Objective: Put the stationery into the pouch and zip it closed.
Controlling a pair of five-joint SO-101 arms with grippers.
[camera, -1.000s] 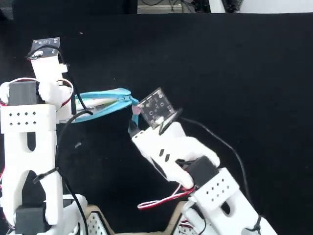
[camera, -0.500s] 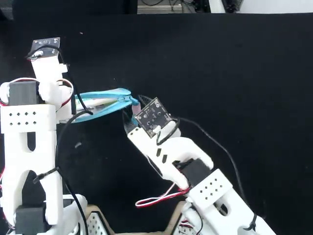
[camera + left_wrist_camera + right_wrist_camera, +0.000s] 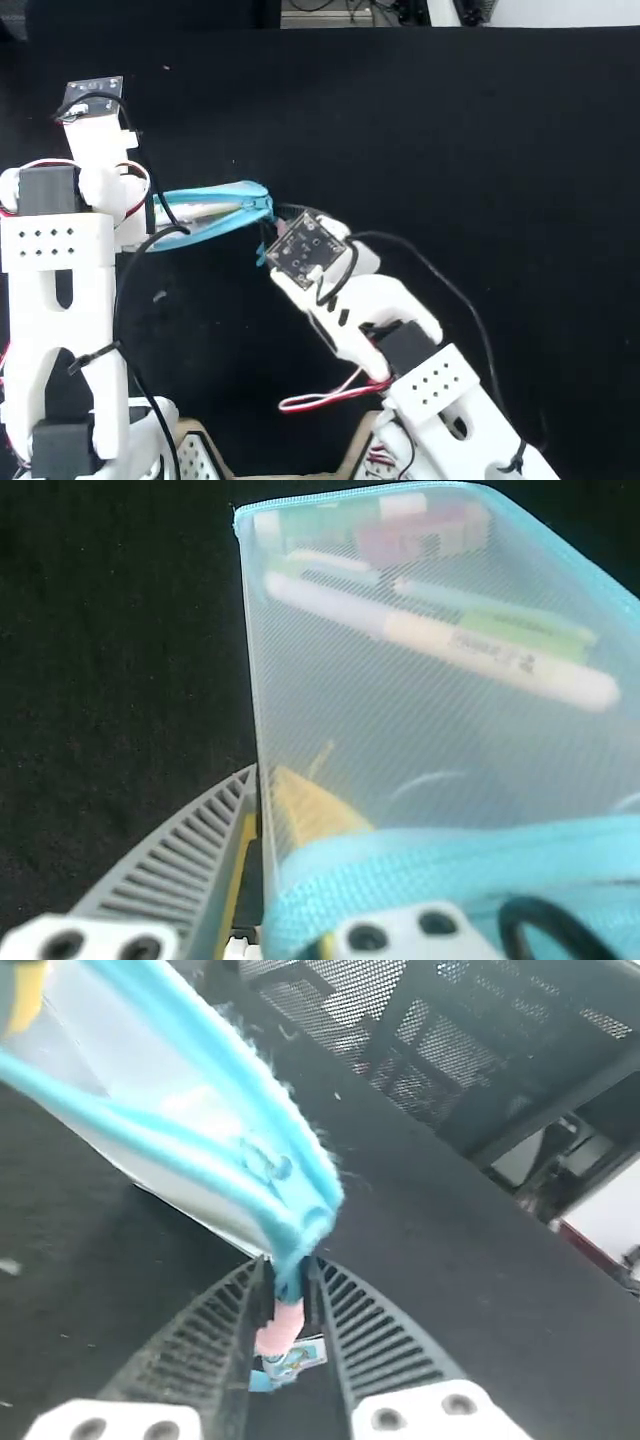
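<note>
Pouch (image 3: pixel 213 206) sits at the left-middle of the black tabletop (image 3: pixel 480 140), between the two arms. Its teal zip edges gape apart along its length and meet at the right end. Left end effector (image 3: pixel 255 810) is clamped on the pouch's left end. Markers (image 3: pixel 440 640) are visible inside through the mesh. Right end effector (image 3: pixel 285 1275) has its jaws narrow, pinching the pink zipper pull (image 3: pixel 277 1332) at the pouch's right tip.

Pouch (image 3: pixel 210 212) left of centre in the high view, markers (image 3: pixel 440 640) inside it, left gripper (image 3: pixel 262 880) on its left end, right gripper (image 3: pixel 285 1305) on its right end.
</note>
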